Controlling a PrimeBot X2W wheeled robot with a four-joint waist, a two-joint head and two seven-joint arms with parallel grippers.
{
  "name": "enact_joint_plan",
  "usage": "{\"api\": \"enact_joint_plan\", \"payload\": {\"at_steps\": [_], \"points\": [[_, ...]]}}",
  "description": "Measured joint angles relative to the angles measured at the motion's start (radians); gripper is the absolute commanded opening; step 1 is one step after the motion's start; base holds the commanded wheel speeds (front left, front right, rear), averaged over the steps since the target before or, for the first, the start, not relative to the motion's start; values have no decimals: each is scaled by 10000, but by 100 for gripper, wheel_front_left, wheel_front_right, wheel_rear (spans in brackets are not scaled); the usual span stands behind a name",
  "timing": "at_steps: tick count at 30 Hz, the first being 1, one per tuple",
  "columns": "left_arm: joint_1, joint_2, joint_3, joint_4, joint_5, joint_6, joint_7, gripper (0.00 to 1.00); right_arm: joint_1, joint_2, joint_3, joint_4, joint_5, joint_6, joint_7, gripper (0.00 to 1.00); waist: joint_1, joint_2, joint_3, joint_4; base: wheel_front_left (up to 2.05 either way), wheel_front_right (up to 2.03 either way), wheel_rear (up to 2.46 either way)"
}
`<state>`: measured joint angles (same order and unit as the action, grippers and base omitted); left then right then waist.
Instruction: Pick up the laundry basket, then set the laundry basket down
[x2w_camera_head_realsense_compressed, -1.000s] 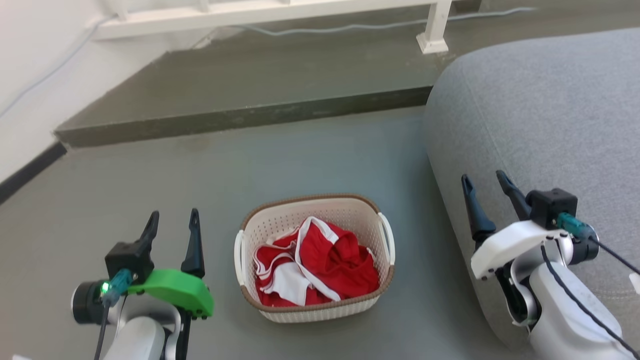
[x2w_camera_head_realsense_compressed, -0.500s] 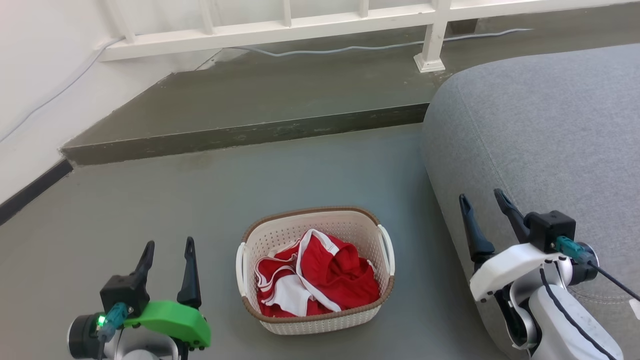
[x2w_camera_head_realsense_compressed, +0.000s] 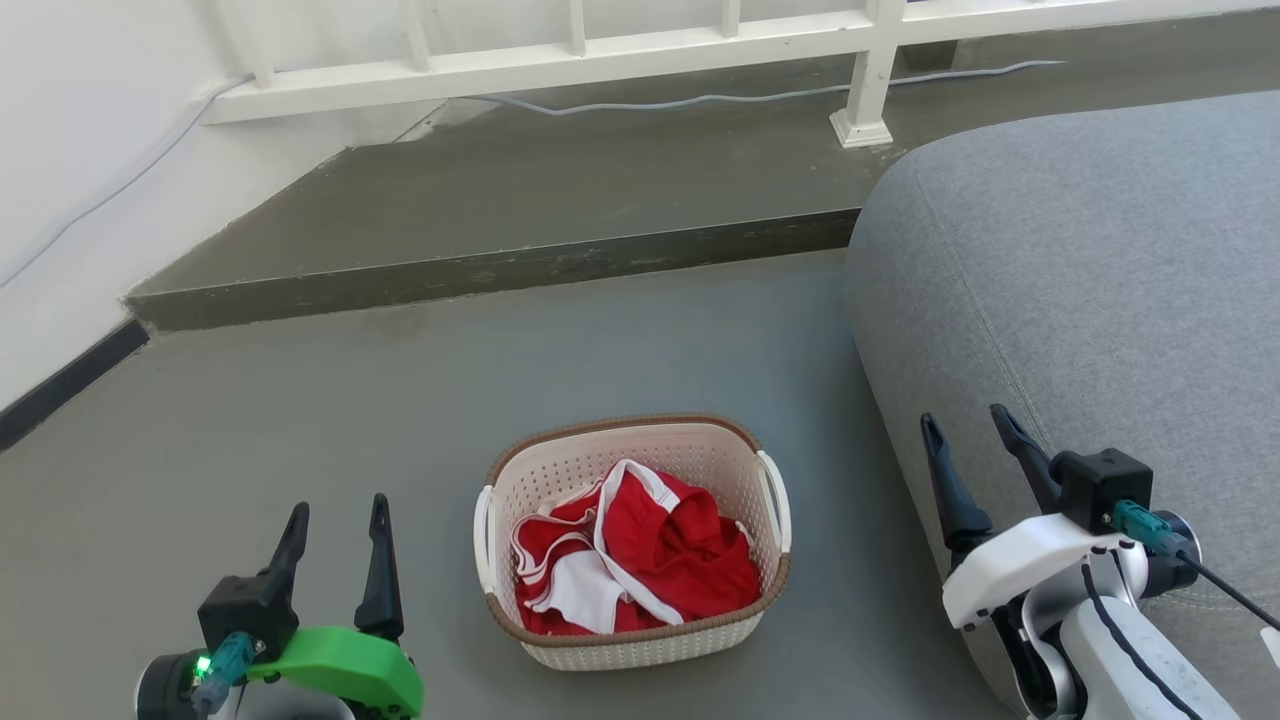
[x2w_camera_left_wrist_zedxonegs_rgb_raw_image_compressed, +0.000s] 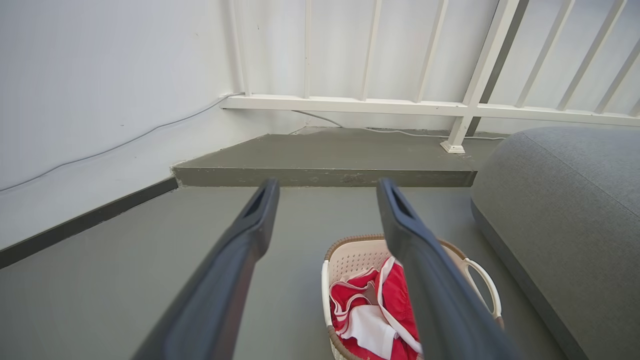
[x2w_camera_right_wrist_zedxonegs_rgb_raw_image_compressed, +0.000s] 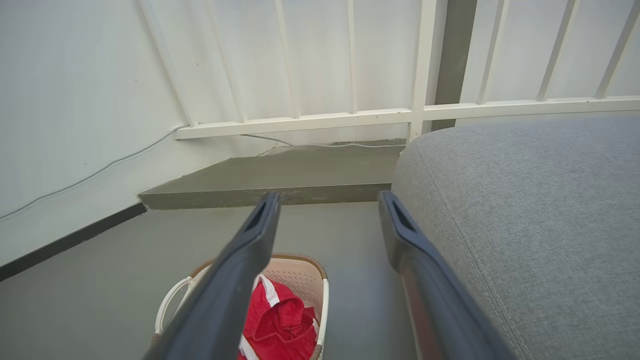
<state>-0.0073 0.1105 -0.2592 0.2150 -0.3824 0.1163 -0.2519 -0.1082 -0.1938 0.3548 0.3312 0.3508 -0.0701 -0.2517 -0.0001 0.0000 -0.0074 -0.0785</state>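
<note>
The laundry basket (x2w_camera_head_realsense_compressed: 640, 455), cream-white and perforated with a brown rim and white side handles, stands on the grey floor with red and white clothes (x2w_camera_head_realsense_compressed: 650, 540) inside. My left gripper (x2w_camera_head_realsense_compressed: 338, 515) hangs open to the basket's left, well apart from it. Off to the right, beside the sofa, my right gripper (x2w_camera_head_realsense_compressed: 968, 422) is open too and holds nothing. In the left wrist view the basket (x2w_camera_left_wrist_zedxonegs_rgb_raw_image_compressed: 350, 255) lies low between and behind my left gripper (x2w_camera_left_wrist_zedxonegs_rgb_raw_image_compressed: 325, 187) fingers. In the right wrist view the basket (x2w_camera_right_wrist_zedxonegs_rgb_raw_image_compressed: 300, 272) sits below my right gripper (x2w_camera_right_wrist_zedxonegs_rgb_raw_image_compressed: 327, 200).
A grey sofa (x2w_camera_head_realsense_compressed: 1080, 260) fills the right side, close to the basket and my right arm. A raised concrete step (x2w_camera_head_realsense_compressed: 500, 270) crosses behind the basket, with a white railing (x2w_camera_head_realsense_compressed: 560, 65) and a cable beyond. A white wall (x2w_camera_head_realsense_compressed: 60, 150) borders the left.
The head view has tilted up, so the basket and step sit lower in the picture. Both grippers have dropped lower in the view and stay open. The basket has not moved on the floor.
</note>
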Motion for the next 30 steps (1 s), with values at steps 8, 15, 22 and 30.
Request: {"api": "enact_joint_plan", "payload": {"at_steps": [8,15,22,30], "points": [[133,-6,42,-63,19,0,0,100,134,-46,-61,-140,-2,-21,0,100,0,0,16,17,0,0,0],[272,-29,50,-224,163,0,0,100,177,-82,-81,-259,-31,-25,0,100,0,0,24,34,0,0,0],[301,-48,50,-297,182,0,6,100,198,-148,-92,-309,-71,-25,0,100,0,0,29,45,0,0,0],[355,-111,-27,-109,186,-15,46,0,404,-42,-52,-148,-69,-15,13,0,0,0,45,43,0,0,0]]}}
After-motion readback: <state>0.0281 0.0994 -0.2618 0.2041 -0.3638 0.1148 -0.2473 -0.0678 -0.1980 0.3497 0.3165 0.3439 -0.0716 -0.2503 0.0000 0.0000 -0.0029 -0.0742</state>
